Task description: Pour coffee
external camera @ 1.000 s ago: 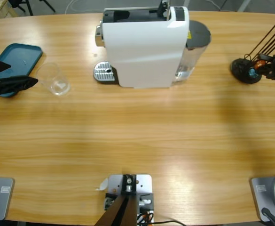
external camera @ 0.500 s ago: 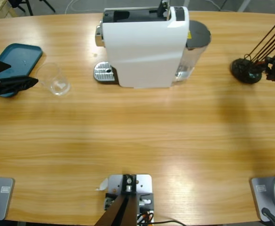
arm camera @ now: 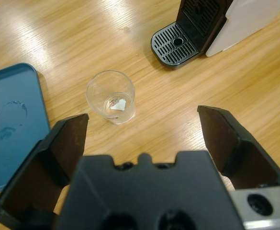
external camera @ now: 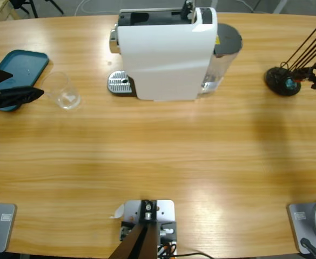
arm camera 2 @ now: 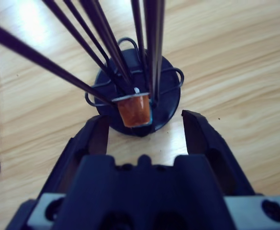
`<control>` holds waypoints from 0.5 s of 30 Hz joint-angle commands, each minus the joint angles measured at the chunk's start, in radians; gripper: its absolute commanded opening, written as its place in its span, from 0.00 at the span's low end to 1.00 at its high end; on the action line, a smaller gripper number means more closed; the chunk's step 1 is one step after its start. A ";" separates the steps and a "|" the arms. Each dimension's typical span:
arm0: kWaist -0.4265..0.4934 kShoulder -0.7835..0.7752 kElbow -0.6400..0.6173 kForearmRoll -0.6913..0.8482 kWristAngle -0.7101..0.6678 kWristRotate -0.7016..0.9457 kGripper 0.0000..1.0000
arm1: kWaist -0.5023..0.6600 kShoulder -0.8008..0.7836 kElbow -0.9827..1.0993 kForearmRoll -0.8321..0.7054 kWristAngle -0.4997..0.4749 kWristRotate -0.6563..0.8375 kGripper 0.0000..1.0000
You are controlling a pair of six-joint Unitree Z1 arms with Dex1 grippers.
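2 grippers gape: left gripper (arm camera: 142,125) near glass (arm camera: 111,97), right gripper (arm camera 2: 145,128) facing capsule (arm camera 2: 135,110); no readable labels.

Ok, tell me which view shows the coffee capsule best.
The right wrist view: the orange capsule hangs in the black wire rack, just ahead of the open right gripper. The high view shows only a small speck at the rack's base. The left wrist view misses it.

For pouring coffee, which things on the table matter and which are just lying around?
Belongs to the job: coffee machine, clear glass, capsule on its black rack.
Just lying about: teal tray.
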 commanded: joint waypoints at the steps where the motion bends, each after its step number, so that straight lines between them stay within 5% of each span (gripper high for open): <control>1: -0.011 0.039 0.035 -0.010 0.006 -0.014 1.00 | 0.013 0.042 0.034 -0.049 -0.014 0.010 0.63; 15: -0.011 0.040 0.035 -0.010 0.008 -0.015 1.00 | 0.013 0.082 0.036 -0.064 0.009 0.013 0.59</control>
